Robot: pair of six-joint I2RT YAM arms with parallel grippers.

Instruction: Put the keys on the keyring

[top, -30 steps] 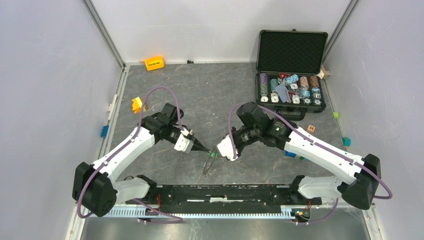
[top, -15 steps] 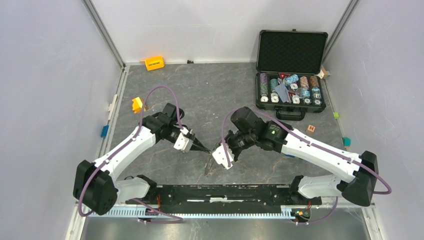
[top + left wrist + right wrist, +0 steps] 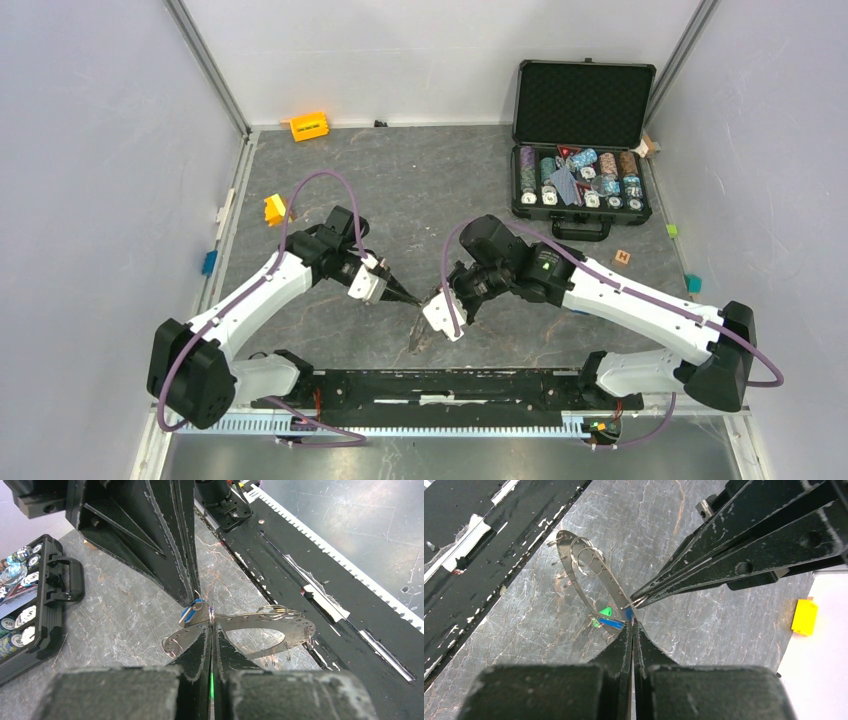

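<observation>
The keyring (image 3: 280, 625) is a flat grey metal ring with small wire loops along its rim, held above the stone table. My left gripper (image 3: 211, 625) is shut on one thin wire loop at that rim. My right gripper (image 3: 632, 624) is shut, tip to tip with the left gripper (image 3: 634, 603), and pinches the blue key (image 3: 611, 623) right at the keyring (image 3: 609, 587). The green key (image 3: 605, 612) hangs beside the blue one, against the ring. From above, both grippers (image 3: 410, 297) (image 3: 430, 298) meet mid-table, with the keyring (image 3: 415, 335) edge-on below them.
An open black case (image 3: 580, 130) of poker chips stands at the back right. An orange block (image 3: 309, 126) lies by the back wall and a yellow one (image 3: 273, 209) at the left. The black base rail (image 3: 440, 385) runs along the near edge.
The right gripper shifted only slightly, staying at the left gripper's tip. Over the last half second only the right gripper moved, slowly.
</observation>
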